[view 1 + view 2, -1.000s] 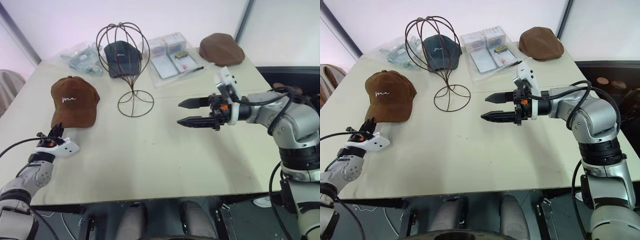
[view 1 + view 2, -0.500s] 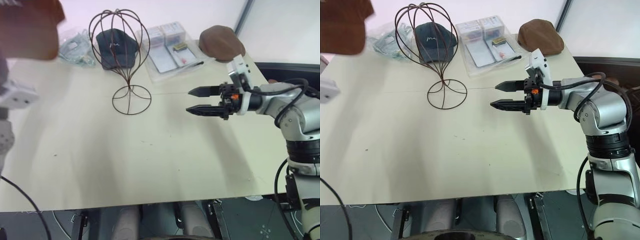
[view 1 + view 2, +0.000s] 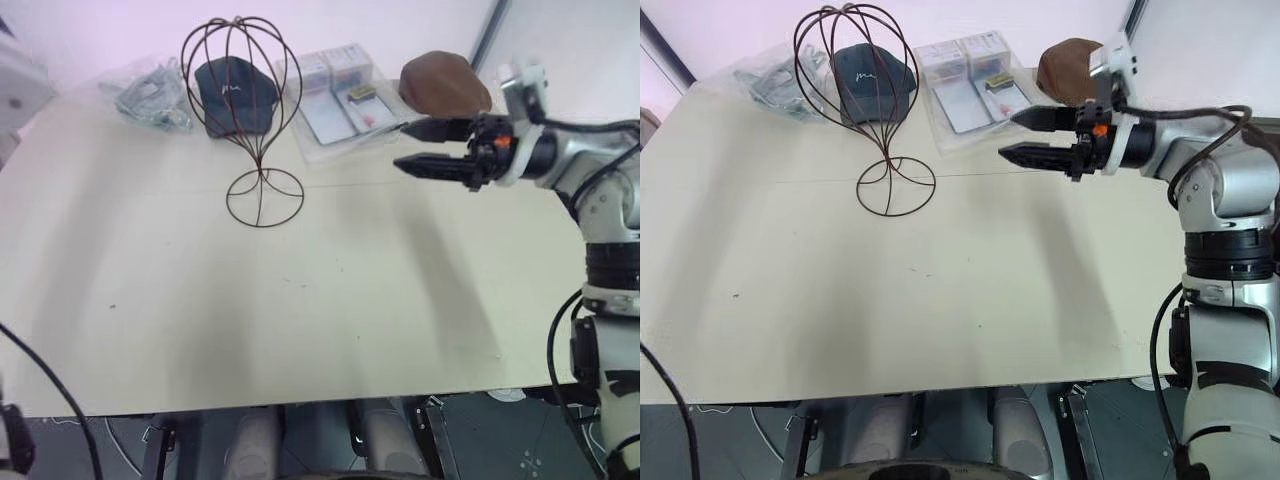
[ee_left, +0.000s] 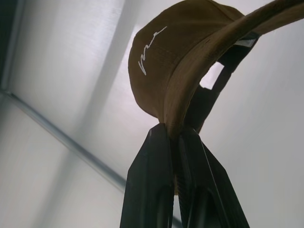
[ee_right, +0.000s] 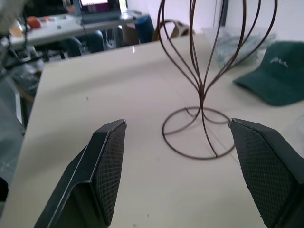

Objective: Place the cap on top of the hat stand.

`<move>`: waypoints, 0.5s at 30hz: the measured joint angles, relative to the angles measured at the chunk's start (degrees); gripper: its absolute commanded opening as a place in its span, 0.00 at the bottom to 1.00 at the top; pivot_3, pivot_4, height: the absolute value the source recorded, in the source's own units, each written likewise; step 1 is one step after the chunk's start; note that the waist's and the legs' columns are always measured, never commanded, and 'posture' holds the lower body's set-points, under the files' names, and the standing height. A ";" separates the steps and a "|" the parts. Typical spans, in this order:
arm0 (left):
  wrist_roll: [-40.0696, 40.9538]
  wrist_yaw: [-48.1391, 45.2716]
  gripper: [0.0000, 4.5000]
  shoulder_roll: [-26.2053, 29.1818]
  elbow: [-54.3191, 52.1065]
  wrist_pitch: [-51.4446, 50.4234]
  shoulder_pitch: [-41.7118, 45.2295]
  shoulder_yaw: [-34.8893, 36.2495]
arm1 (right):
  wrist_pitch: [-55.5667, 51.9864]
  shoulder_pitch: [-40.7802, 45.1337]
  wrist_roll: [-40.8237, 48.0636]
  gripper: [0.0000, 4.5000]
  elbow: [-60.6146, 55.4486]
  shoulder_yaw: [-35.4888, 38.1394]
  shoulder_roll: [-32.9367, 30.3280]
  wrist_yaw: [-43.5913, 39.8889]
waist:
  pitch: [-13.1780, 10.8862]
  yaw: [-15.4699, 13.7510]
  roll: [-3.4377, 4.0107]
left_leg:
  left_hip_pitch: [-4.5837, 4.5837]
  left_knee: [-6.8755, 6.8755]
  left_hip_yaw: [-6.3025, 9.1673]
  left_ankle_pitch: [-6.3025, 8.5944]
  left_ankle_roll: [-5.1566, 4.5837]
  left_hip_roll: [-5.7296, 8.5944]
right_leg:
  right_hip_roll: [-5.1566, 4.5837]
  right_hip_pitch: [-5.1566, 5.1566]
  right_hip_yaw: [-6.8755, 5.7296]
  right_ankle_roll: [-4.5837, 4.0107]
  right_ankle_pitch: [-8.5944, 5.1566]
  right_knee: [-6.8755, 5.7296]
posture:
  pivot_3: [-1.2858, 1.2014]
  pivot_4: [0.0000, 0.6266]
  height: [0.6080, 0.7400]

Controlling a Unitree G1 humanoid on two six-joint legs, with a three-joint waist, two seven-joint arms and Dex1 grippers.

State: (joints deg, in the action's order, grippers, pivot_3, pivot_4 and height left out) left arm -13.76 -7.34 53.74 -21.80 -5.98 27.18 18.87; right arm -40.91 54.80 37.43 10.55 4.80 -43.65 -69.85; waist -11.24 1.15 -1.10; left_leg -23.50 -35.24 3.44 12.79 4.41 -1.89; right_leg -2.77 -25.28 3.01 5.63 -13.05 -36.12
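Observation:
The cap, brown with small white script, hangs in the air in the left wrist view. My left gripper is shut on the edge of its brim. The hat stand, a dark wire cage on a slim stem with a ring base, stands upright at the back left of the table. My right gripper hovers open above the table to the right of the stand, pointing left at it, with nothing between its fingers. The stand's stem and ring base lie straight ahead in the right wrist view.
A dark green cap lies just behind the stand. Clear plastic packets and a plain brown flat cap sit at the back right, and a crumpled plastic bag at the back left. The table is bare in front.
My left gripper has lifted the cap off the table and carried it up out of the head views. My right gripper, still open, has risen and drifted to the right.

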 measured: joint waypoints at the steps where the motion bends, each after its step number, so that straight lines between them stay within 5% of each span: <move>1: -0.30 -0.48 0.01 -1.12 -1.18 -1.86 0.28 -1.26 | -1.33 0.70 1.44 0.79 0.15 1.46 0.06 0.46 | 0.00 0.01 0.00 | -0.01 0.00 0.00 0.00 0.00 0.00 | 0.00 0.00 0.00 0.01 0.00 0.00 | 0.52 0.24 1.00; 15: -5.89 -2.84 0.01 -15.33 -9.62 -13.61 1.12 -13.03 | -6.84 0.76 6.89 0.79 -2.57 8.64 -0.41 5.66 | -0.01 -0.05 -0.01 | 0.03 -0.21 0.02 0.00 -0.02 -0.02 | 0.06 0.11 0.04 0.04 0.03 -0.07 | 0.52 0.24 1.00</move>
State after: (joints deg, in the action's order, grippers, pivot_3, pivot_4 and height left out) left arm -19.66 -10.17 38.41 -31.42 -19.59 28.29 5.83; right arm -47.75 55.56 44.32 7.98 13.44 -44.05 -64.19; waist -11.25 1.10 -1.11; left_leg -23.47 -35.44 3.46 12.79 4.39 -1.91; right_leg -2.71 -25.17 3.05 5.67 -13.01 -36.18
